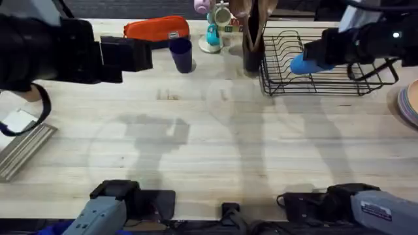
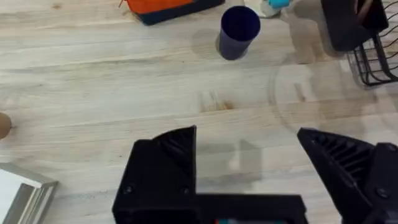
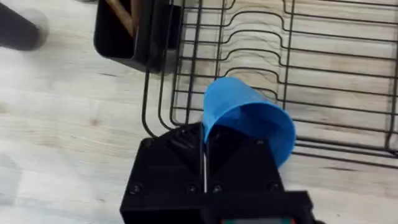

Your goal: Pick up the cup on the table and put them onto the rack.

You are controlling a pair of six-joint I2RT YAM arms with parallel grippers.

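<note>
A navy cup (image 1: 181,55) (image 2: 238,31) stands upright on the wooden table at the back, to the left of the rack. My left gripper (image 1: 147,55) (image 2: 245,137) hovers open just left of it, with nothing between its fingers. A lighter blue cup (image 1: 305,64) (image 3: 249,121) lies tilted on its side over the left end of the black wire rack (image 1: 339,81) (image 3: 323,56) (image 2: 373,68). My right gripper (image 1: 324,53) (image 3: 204,146) is shut on that cup's rim.
A dark brown utensil holder (image 1: 253,52) (image 3: 124,31) stands against the rack's left side. An orange pouch (image 1: 157,29) (image 2: 168,6) and small mugs on a stand (image 1: 215,23) sit at the back. Stacked plates (image 1: 410,104) are at the right edge, a flat grey frame (image 1: 23,147) at the left.
</note>
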